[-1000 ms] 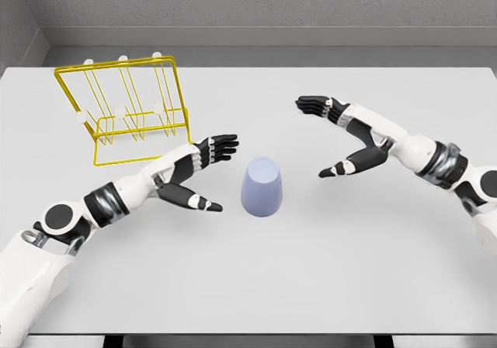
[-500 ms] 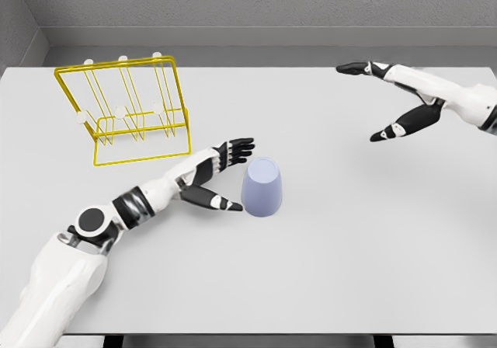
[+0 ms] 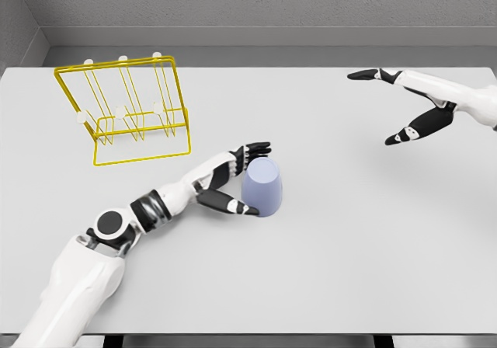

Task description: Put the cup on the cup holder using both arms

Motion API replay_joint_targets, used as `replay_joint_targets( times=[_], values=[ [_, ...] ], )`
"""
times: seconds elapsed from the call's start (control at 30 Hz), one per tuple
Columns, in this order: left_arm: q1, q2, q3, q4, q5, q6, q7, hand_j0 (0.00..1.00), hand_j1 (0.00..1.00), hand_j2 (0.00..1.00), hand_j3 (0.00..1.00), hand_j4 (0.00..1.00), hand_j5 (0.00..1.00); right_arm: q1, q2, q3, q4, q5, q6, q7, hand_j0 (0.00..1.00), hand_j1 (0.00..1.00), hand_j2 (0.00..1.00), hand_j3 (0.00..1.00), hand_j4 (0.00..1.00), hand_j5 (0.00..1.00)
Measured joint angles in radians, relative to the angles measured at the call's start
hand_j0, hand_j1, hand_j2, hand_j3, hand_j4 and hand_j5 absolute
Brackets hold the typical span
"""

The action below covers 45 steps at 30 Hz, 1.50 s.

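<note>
The left hand [image 3: 237, 179] cups the upside-down cup [image 3: 262, 186], fingers spread against its near side, not closed. The right hand [image 3: 400, 103] hovers open, holding nothing, well apart from the cup.

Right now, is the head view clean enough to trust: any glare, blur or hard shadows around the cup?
Head view: sharp throughout, no blur or glare; lighting is flat and even. Only a faint soft shadow under the cup and beside the left hand. The yellow rack wires read crisply against the table.
</note>
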Motion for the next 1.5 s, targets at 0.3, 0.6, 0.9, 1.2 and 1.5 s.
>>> replay_joint_targets(
  times=[0.3, 0.6, 0.9, 1.2, 1.5],
  values=[
    [0.0, -0.006, -0.005, 0.0, -0.001, -0.001, 0.0, 1.0, 1.0, 1.0, 1.0, 1.0, 1.0, 0.0, -0.013, 0.002, 0.001, 0.001, 0.0, 0.0, 1.0, 1.0, 1.0, 1.0, 1.0, 1.0],
    [0.002, -0.015, -0.007, -0.001, -0.001, -0.019, 0.0, 0.76, 0.76, 0.76, 0.76, 0.76, 0.76, 0.003, -0.016, 0.001, 0.001, 0.002, 0.0, 0.0, 1.0, 1.0, 1.0, 1.0, 1.0, 1.0],
    [0.002, -0.015, -0.006, -0.003, -0.001, -0.035, 0.0, 0.63, 0.63, 0.63, 0.63, 0.63, 0.63, 0.003, -0.016, -0.001, -0.001, 0.002, 0.0, 0.0, 1.0, 1.0, 1.0, 1.0, 1.0, 1.0],
    [0.0, -0.013, -0.005, -0.003, 0.003, -0.036, 0.0, 0.52, 0.52, 0.52, 0.52, 0.52, 0.52, 0.003, -0.016, -0.001, -0.002, 0.002, 0.0, 0.0, 1.0, 1.0, 1.0, 1.0, 1.0, 1.0],
    [0.002, -0.006, 0.002, -0.018, 0.005, -0.037, 0.0, 0.45, 0.45, 0.45, 0.45, 0.45, 0.45, 0.003, -0.016, -0.001, -0.002, 0.002, 0.0, 0.0, 1.0, 1.0, 1.0, 1.0, 1.0, 1.0]
  ],
)
